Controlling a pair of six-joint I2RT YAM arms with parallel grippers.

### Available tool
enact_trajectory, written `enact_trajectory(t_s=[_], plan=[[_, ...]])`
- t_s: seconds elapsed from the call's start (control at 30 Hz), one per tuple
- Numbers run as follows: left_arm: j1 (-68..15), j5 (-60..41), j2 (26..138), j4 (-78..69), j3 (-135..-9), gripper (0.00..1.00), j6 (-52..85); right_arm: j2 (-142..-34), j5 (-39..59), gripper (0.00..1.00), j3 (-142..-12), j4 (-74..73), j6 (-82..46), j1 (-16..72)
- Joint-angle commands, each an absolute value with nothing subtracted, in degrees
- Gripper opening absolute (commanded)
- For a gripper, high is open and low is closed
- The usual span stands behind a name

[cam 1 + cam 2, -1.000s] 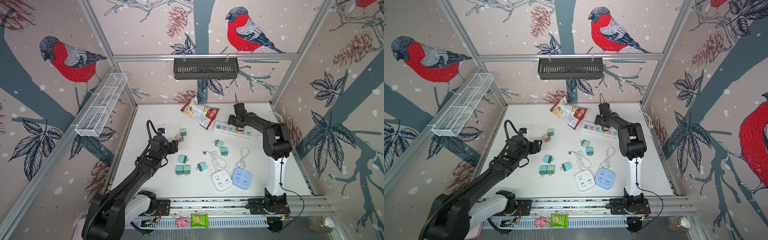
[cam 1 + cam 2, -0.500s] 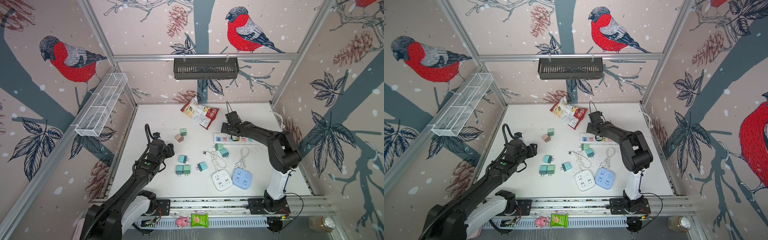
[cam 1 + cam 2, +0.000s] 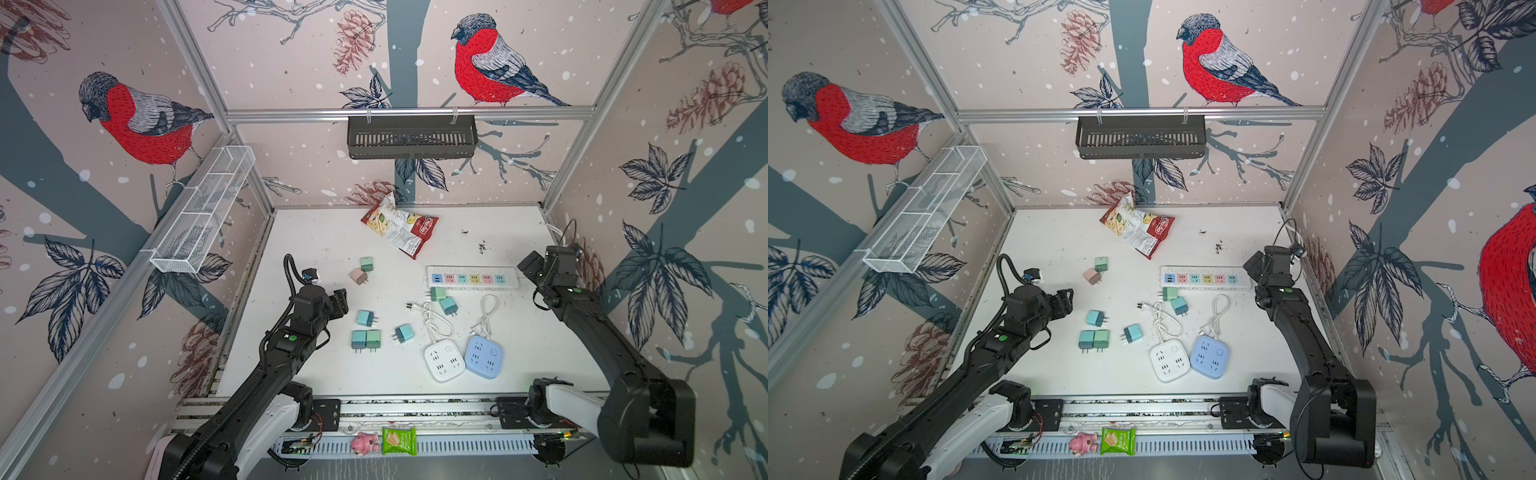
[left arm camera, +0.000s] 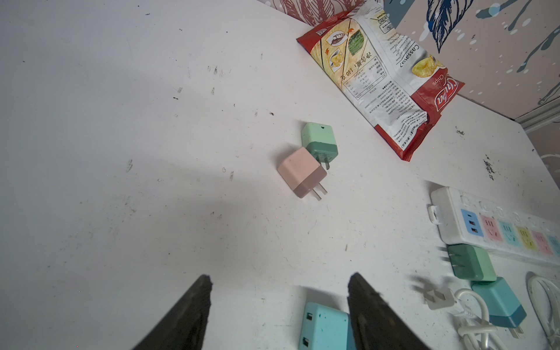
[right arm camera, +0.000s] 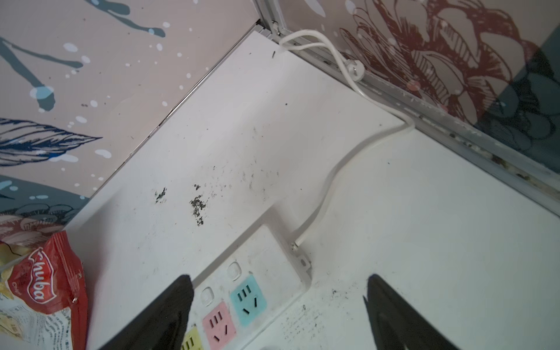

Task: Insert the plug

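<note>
Eight cube plugs lie on the table [image 3: 519,232]: one pink plug [image 3: 357,275] and seven in green or teal, namely a pale green plug [image 3: 366,263], a lone teal plug [image 3: 364,317], a touching pair [image 3: 360,339], a dark-ended plug [image 3: 404,333], a green plug by the strip [image 3: 437,294] and a teal neighbour [image 3: 448,306].

Three socket blocks: one long power strip [image 3: 473,277] with six coloured panels, one white square block [image 3: 444,360] and one blue square block [image 3: 483,357].

One chip bag [image 3: 400,230].

Two wall baskets: one white wire basket [image 3: 202,210], one black basket [image 3: 411,136].

On the front rail [image 3: 415,409], one pink toy [image 3: 365,443] and one green packet [image 3: 399,441].

Two arms: left arm [image 3: 286,338], right arm [image 3: 598,328].
</note>
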State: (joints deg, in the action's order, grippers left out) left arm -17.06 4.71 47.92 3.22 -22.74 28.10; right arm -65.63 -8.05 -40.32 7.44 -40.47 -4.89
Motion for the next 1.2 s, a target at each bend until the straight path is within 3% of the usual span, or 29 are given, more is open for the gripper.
enact_trajectory(t_s=[0.0, 0.17, 0.53, 1.17], plan=[[-17.1, 5.88, 47.99, 2.38, -22.85, 0.72, 28.6, -67.09, -0.03, 0.89, -39.06, 3.08, -40.83, -8.49], [-17.06, 5.8, 48.49, 2.28, -22.94, 0.72, 28.54, -77.73, 11.19, 0.79, -42.2, 2.25, -39.32, -11.71], [-17.16, 5.84, 49.35, 2.02, -23.1, 0.72, 28.48, -92.05, 15.75, 0.65, -45.46, -3.72, -40.27, -10.11], [-17.25, 5.63, 50.59, 1.98, -23.46, 0.72, 28.52, -99.47, 10.46, 0.64, -49.25, -3.43, -40.18, 3.83]])
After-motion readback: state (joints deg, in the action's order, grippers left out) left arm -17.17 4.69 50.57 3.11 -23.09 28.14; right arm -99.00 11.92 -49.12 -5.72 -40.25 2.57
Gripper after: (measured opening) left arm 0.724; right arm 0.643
